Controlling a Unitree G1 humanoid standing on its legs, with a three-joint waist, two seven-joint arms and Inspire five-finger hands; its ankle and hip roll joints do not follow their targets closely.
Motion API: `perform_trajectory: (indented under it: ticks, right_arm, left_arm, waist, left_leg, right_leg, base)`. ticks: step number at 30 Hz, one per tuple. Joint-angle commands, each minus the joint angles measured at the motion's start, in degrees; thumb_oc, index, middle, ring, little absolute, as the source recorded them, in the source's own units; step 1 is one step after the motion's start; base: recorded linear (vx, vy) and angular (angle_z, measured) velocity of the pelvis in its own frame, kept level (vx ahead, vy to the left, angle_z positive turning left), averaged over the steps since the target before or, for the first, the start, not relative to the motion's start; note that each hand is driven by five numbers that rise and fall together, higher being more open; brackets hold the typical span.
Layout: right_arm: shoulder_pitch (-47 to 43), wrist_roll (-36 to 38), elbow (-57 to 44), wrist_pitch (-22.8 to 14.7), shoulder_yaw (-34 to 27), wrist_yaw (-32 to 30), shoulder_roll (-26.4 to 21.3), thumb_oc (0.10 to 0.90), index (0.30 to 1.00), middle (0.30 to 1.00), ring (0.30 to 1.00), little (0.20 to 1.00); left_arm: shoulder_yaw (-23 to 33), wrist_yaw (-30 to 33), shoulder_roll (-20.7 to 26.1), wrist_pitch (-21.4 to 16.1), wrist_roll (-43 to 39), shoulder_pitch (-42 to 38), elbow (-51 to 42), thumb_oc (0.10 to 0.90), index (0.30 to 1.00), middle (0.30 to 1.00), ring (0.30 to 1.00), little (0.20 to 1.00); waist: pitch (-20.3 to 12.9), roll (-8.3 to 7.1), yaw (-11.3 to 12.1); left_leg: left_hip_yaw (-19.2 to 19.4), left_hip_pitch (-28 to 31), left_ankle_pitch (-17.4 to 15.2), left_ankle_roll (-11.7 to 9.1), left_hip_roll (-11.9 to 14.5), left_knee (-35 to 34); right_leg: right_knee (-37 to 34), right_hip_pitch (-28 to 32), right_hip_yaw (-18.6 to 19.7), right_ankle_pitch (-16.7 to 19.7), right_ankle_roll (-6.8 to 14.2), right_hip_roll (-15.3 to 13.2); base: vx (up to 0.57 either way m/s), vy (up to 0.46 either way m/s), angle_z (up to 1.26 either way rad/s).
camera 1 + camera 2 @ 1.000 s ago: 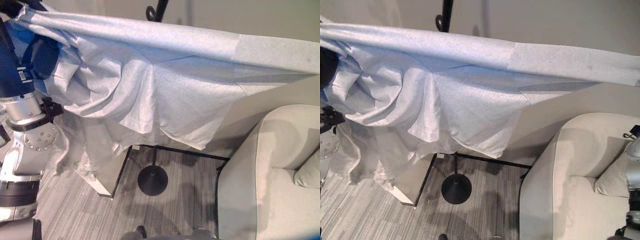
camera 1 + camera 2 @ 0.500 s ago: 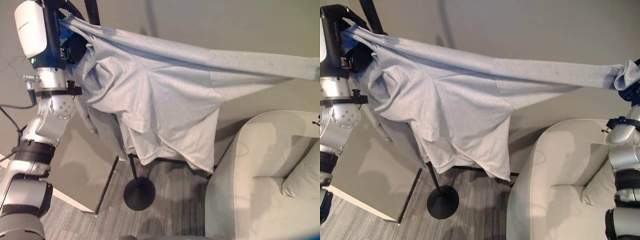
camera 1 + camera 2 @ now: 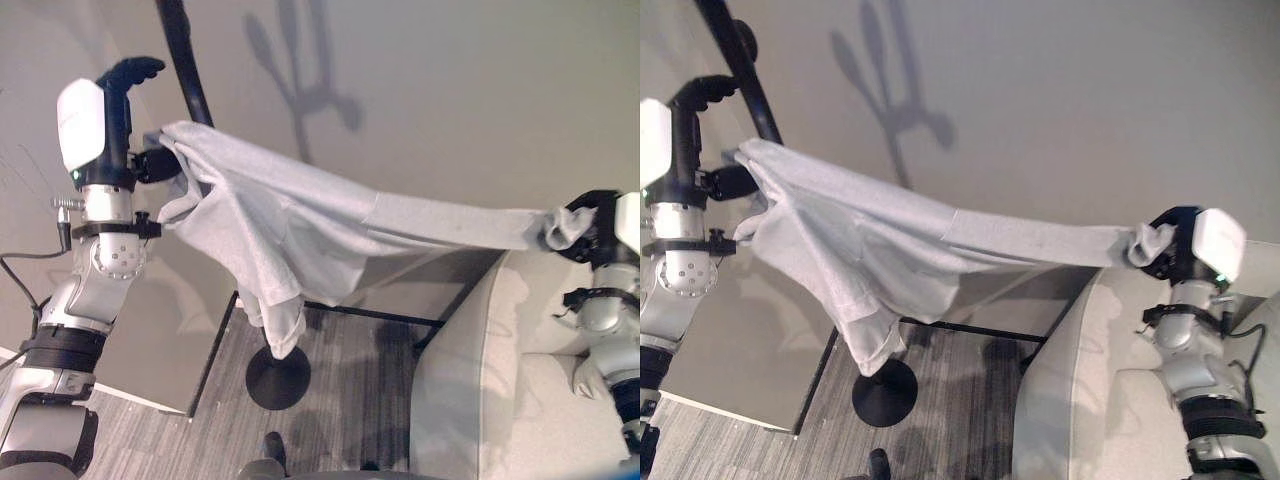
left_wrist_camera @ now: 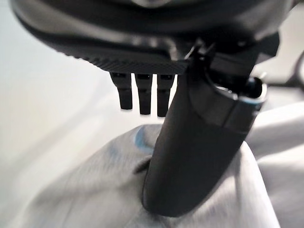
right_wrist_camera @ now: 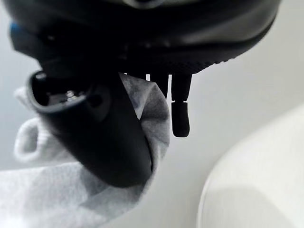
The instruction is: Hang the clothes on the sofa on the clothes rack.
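Pale sofa [image 3: 520, 400] nearest, bare. Above it, right hand [image 3: 1175, 250] pinching a sleeve of the grey shirt [image 3: 300, 225]; left hand [image 3: 150, 165] letting go of the far end beside the rack pole [image 3: 185, 55], thumb on cloth. Lifted clear, not yet hooked.

Each silver-grey arm is built of rounded metal segments joined by black bands, with a disc-shaped joint housing dotted with small screws just below the wrist and a dark clamp ring above it. The left robot hand [image 3: 128, 75] is matte black with a white rounded cover on its back, and the right robot hand [image 3: 1175, 245] matches it, its white cover bearing a small green light at the edge. In the wrist views the palms show finely ribbed black undersides, blunt black fingers [image 4: 142, 97] in a row, and a thick, smooth dark thumb.
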Motion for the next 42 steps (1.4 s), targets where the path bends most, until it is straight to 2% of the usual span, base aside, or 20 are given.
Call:
perform_trajectory:
  ticks: [1, 2, 5, 6, 7, 8, 9, 10, 11, 12, 15, 20, 23, 27, 28, 29, 31, 35, 38, 42]
  right_arm:
    - [-4.63, -1.48, -4.24, -2.40, -0.24, -1.93, -3.28, 0.400, 0.300, 0.300, 0.300, 0.300]
    - [-3.84, -0.75, -3.59, -2.56, 1.34, -1.42, -0.04, 0.400, 0.300, 0.300, 0.300, 0.300]
    - [-3.36, -0.44, -3.05, -2.72, 2.20, -1.22, 1.77, 0.400, 0.300, 0.300, 0.300, 0.300]
    - [-2.28, 1.07, -1.25, -2.87, 4.32, -0.89, 6.03, 0.400, 0.300, 0.300, 0.300, 0.300]
    - [-2.13, 1.44, -0.78, -2.87, 4.99, -0.76, 7.24, 0.400, 0.300, 0.300, 0.300, 0.300]
    - [-1.60, 3.43, 0.39, -3.27, 6.70, -0.86, 11.23, 0.400, 0.300, 0.300, 0.300, 0.300]
    - [-1.30, 4.56, 0.65, -3.46, 7.51, -0.82, 12.85, 0.400, 0.300, 0.300, 0.300, 0.300]
    - [-1.29, 4.59, 0.70, -3.50, 7.57, -0.85, 12.85, 0.400, 0.300, 0.300, 0.300, 0.300]
    - [-1.16, 5.22, 0.63, -3.69, 8.63, -0.54, 14.25, 0.400, 0.300, 0.300, 0.300, 0.300]
    - [-0.25, 5.49, -0.59, -4.13, 9.94, 1.01, 16.32, 0.400, 0.300, 0.300, 0.300, 0.300]
    - [0.85, 5.07, -0.94, -4.68, 11.59, 2.50, 17.61, 0.400, 0.300, 0.300, 0.300, 0.300]
    - [2.69, 4.53, -2.52, -4.85, 14.94, 5.31, 18.97, 0.400, 0.300, 0.300, 0.300, 0.300]
    - [3.06, 4.92, -2.83, -4.92, 15.09, 5.55, 19.30, 0.400, 0.300, 0.300, 0.300, 0.300]
    - [5.49, 11.08, -4.17, -6.78, 15.31, 7.75, 21.41, 0.400, 0.300, 0.300, 0.300, 0.300]
    - [6.04, 12.22, -4.39, -7.26, 15.56, 8.61, 21.76, 0.568, 0.552, 0.552, 0.552, 0.552]
    - [6.56, 13.24, -4.67, -7.68, 15.83, 9.39, 22.01, 0.800, 0.900, 0.900, 0.900, 0.900]
    - [7.78, 17.55, -6.29, -9.42, 16.76, 12.34, 22.49, 0.800, 0.900, 0.900, 0.900, 0.900]
    - [8.34, 18.98, -7.38, -10.41, 17.06, 14.53, 22.49, 0.800, 0.900, 0.900, 0.900, 0.900]
    - [9.02, 20.89, -7.48, -10.94, 16.95, 16.98, 21.93, 0.800, 0.900, 0.900, 0.900, 0.900]
    - [10.56, 23.29, -7.10, -11.41, 16.24, 19.51, 20.63, 0.800, 0.900, 0.900, 0.900, 0.900]
  left_arm:
    - [6.03, 1.98, -1.83, -2.96, -1.33, -0.94, -3.92, 0.800, 0.900, 0.900, 0.900, 0.900]
    - [6.64, 2.18, -4.69, -3.08, -3.16, 1.25, -4.52, 0.800, 0.900, 0.900, 0.900, 0.900]
    - [7.02, 2.05, -6.22, -3.30, -4.36, 2.66, -5.01, 0.800, 0.900, 0.900, 0.900, 0.900]
    - [6.88, 2.87, -10.39, -3.77, -8.24, 5.00, -4.51, 0.800, 0.900, 0.900, 0.900, 0.900]
    - [6.75, 2.64, -11.66, -3.90, -9.79, 5.80, -4.41, 0.800, 0.900, 0.900, 0.900, 0.900]
    - [5.92, 1.87, -16.05, -5.53, -16.96, 7.31, -3.64, 0.800, 0.900, 0.900, 0.900, 0.900]
    - [5.47, 0.97, -17.80, -6.08, -20.93, 7.91, -3.31, 0.800, 0.900, 0.900, 0.900, 0.900]
    - [5.50, 0.86, -17.73, -6.13, -21.11, 7.98, -3.29, 0.800, 0.900, 0.900, 0.900, 0.900]
    - [5.20, -0.80, -19.45, -7.64, -26.86, 8.78, -2.90, 0.800, 0.900, 0.900, 0.900, 0.900]
    - [6.20, -7.10, -22.25, -9.59, -38.35, 12.89, -2.89, 0.800, 0.900, 0.900, 0.900, 0.900]
    - [5.77, -8.62, -23.58, -9.80, -40.90, 14.98, -1.51, 0.800, 0.900, 0.900, 0.900, 0.900]
    - [4.70, -12.86, -27.62, -7.82, -54.22, 20.79, -0.91, 0.800, 0.900, 0.900, 0.900, 0.900]
    - [4.88, -13.14, -27.97, -7.83, -55.57, 21.42, -0.28, 0.800, 0.900, 0.900, 0.900, 0.900]
    - [6.20, -14.56, -29.45, -7.79, -58.57, 23.60, 0.63, 0.800, 0.900, 0.900, 0.900, 0.900]
    - [6.34, -15.16, -29.77, -7.98, -59.52, 23.69, 0.65, 0.800, 0.900, 0.900, 0.900, 0.900]
    - [6.31, -15.86, -29.93, -8.00, -60.01, 23.75, 0.52, 0.800, 0.900, 0.900, 0.900, 0.900]
    - [6.01, -19.00, -29.88, -7.91, -60.90, 24.40, 1.02, 0.800, 0.900, 0.900, 0.900, 0.900]
    - [6.17, -21.75, -29.04, -7.70, -58.63, 24.90, 4.19, 0.800, 0.900, 0.900, 0.900, 0.900]
    - [5.11, -23.50, -27.68, -6.82, -52.97, 25.09, 11.44, 0.800, 0.900, 0.900, 0.900, 0.900]
    - [4.84, -25.08, -29.02, -4.62, -53.63, 25.31, 23.99, 0.800, 0.900, 0.900, 0.900, 0.900]
  waist:
    - [-5.78, -1.12, 1.45]
    - [-5.68, -1.12, 1.68]
    - [-5.72, -1.09, 1.70]
    - [-5.69, -1.09, 1.87]
    - [-5.70, -1.08, 1.89]
    - [-5.53, -1.06, 1.91]
    - [-5.41, -1.00, 1.91]
    - [-5.48, -0.99, 1.88]
    - [-5.34, -0.94, 1.90]
    - [-5.12, -0.86, 2.09]
    - [-5.17, -0.73, 2.13]
    - [-4.63, -0.42, 2.37]
    - [-4.61, -0.41, 2.37]
    - [-4.44, -0.45, 2.61]
    - [-4.37, -0.48, 2.62]
    - [-4.33, -0.47, 2.65]
    - [-4.17, -0.58, 2.76]
    - [-4.06, -0.72, 2.88]
    - [-3.97, -0.86, 2.74]
    - [-3.86, -1.02, 2.42]
  left_leg:
    - [0.08, 1.26, -5.57, -3.21, 4.50, 4.97]
    - [0.10, 1.46, -5.46, -3.05, 4.36, 4.34]
    - [0.05, 1.58, -5.38, -2.98, 4.28, 4.10]
    - [0.08, 1.76, -5.23, -2.82, 4.18, 3.56]
    - [0.10, 1.81, -5.19, -2.75, 4.17, 3.44]
    - [-0.01, 1.85, -5.10, -2.57, 4.14, 3.34]
    - [-0.09, 1.85, -4.99, -2.51, 4.19, 3.28]
    - [-0.09, 1.85, -4.99, -2.52, 4.20, 3.26]
    - [-0.11, 1.83, -4.88, -2.48, 4.23, 3.27]
    - [0.01, 1.97, -4.87, -2.45, 4.20, 3.14]
    - [0.12, 2.22, -4.94, -2.40, 4.10, 3.04]
    - [0.17, 2.27, -5.01, -2.22, 4.16, 3.19]
    - [0.19, 2.35, -5.08, -2.21, 4.14, 3.21]
    - [0.13, 2.51, -5.18, -2.13, 4.10, 3.08]
    - [0.10, 2.57, -5.19, -2.13, 4.10, 3.08]
    - [0.07, 2.59, -5.20, -2.13, 4.06, 3.09]
    - [-0.07, 2.64, -5.18, -2.19, 4.01, 2.99]
    - [-0.13, 2.77, -5.21, -2.26, 3.94, 2.80]
    - [-0.03, 2.90, -5.32, -2.24, 3.89, 2.76]
    - [0.16, 2.95, -5.40, -2.16, 3.86, 2.76]
  right_leg:
    - [0.60, -0.42, 1.21, -2.82, 1.40, -0.55]
    - [0.62, -0.60, 1.13, -2.73, 1.46, -0.69]
    - [0.62, -0.64, 1.06, -2.67, 1.49, -0.76]
    - [0.61, -0.74, 0.79, -2.57, 1.51, -0.85]
    - [0.62, -0.79, 0.70, -2.54, 1.51, -0.85]
    - [0.62, -0.92, 0.58, -2.48, 1.40, -0.90]
    - [0.63, -1.04, 0.54, -2.42, 1.37, -0.91]
    - [0.63, -1.05, 0.53, -2.42, 1.36, -0.90]
    - [0.65, -1.15, 0.57, -2.35, 1.31, -0.87]
    - [0.63, -1.19, 0.53, -2.35, 1.35, -0.94]
    - [0.62, -1.17, 0.52, -2.35, 1.34, -0.90]
    - [0.59, -1.27, 0.40, -2.21, 1.36, -0.88]
    - [0.61, -1.27, 0.39, -2.20, 1.38, -0.88]
    - [0.59, -1.27, 0.37, -2.27, 1.41, -0.93]
    - [0.61, -1.29, 0.35, -2.27, 1.40, -0.93]
    - [0.61, -1.28, 0.29, -2.29, 1.39, -0.93]
    - [0.60, -1.30, 0.27, -2.27, 1.39, -0.98]
    - [0.55, -1.21, 0.25, -2.27, 1.47, -1.04]
    - [0.64, -1.32, 0.44, -2.18, 1.51, -1.09]
    - [0.78, -1.47, 0.47, -2.16, 1.51, -1.02]
  base:
    - [0.02, 0.029, 0.05]
    - [0.02, 0.029, 0.06]
    - [0.01, 0.019, 0.05]
    - [0.02, 0.018, 0.04]
    - [0.00, 0.000, 0.00]
    - [0.00, 0.000, 0.00]
    - [0.00, 0.000, 0.00]
    - [0.00, 0.003, 0.04]
    - [0.00, 0.015, 0.04]
    - [0.00, 0.015, 0.04]
    - [0.00, 0.000, 0.00]
    - [0.00, 0.000, 0.00]
    - [0.00, 0.000, 0.00]
    - [0.00, 0.000, 0.00]
    - [0.00, 0.000, 0.00]
    - [0.00, 0.000, 0.00]
    - [0.00, 0.000, 0.00]
    - [0.00, 0.000, 0.00]
    - [0.00, 0.000, 0.00]
    - [0.00, 0.000, 0.00]
